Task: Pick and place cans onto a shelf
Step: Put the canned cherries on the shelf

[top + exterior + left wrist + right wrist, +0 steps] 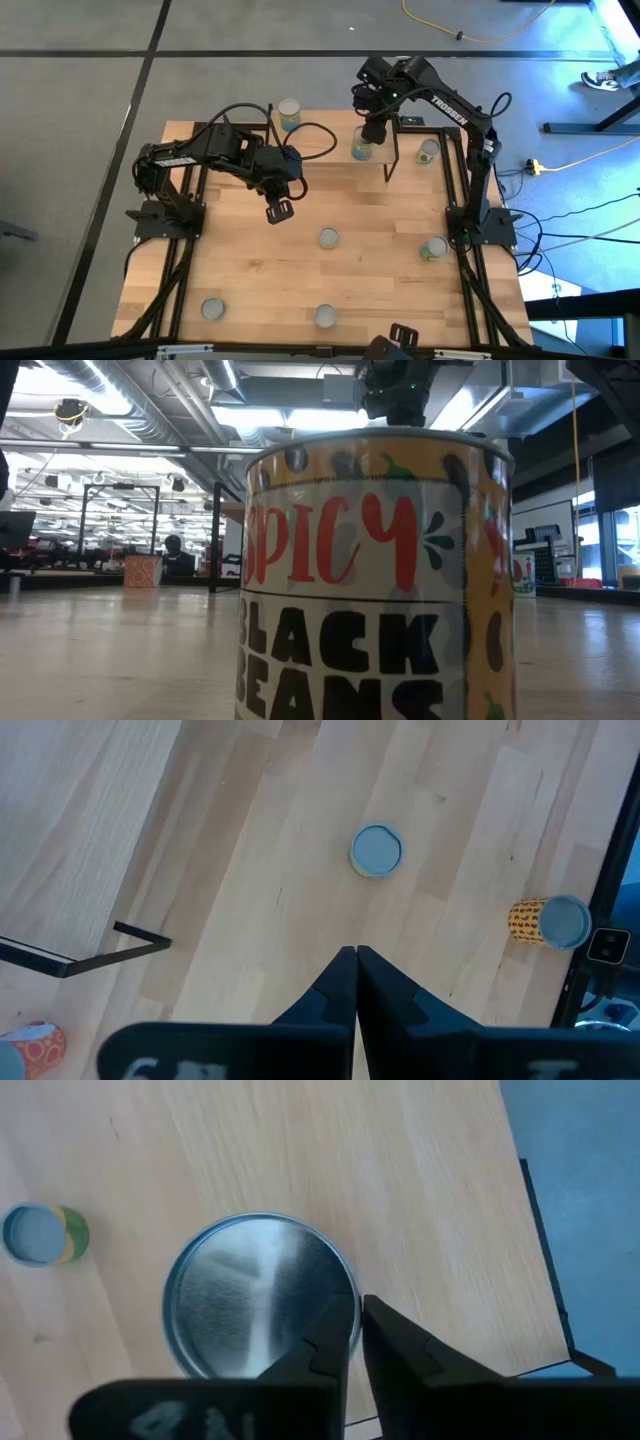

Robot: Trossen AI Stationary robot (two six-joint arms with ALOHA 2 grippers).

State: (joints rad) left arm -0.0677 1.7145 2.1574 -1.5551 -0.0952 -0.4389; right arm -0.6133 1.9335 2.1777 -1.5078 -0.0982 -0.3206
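Up close, can (pixel 375 575) labelled "SPICY BLACK BEANS"

Wooden table (pixel 260 260) bearing scattered cans (pixel 328 238)

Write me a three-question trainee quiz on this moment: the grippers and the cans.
1. True or false: the left gripper is shut, with nothing between its fingers.
2. The right gripper is: A) clamped around a tin lying on its side; B) low over the round silvery metal top of an upright tin, fingertips at its rim; C) parked beside the left arm's base.
3. Fill in: the yellow cylindrical tin that fills the low view reads "SPICY BLACK ____".
Key: 1 true; 2 B; 3 BEANS.
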